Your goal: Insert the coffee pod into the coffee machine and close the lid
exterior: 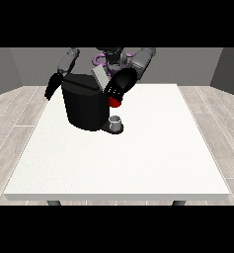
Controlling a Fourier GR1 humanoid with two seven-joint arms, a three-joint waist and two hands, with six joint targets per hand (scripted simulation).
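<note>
The black coffee machine (83,105) stands on the white table (138,158) at the back left. Its grey lid (99,76) is tilted up behind the top. The hand at the view's right (119,86) is at the machine's upper right corner, just under the lid. A red thing at the machine (116,103) shows right below that hand. A small grey thing (116,121) sits on the machine's low base in front. The hand at the view's left (52,86) hangs beside the machine past the table's back left corner, with straight fingers and nothing in it.
The table's back edge runs just behind the machine. The robot's torso (111,58) stands behind it. The table's front edge (118,196) is far from both hands.
</note>
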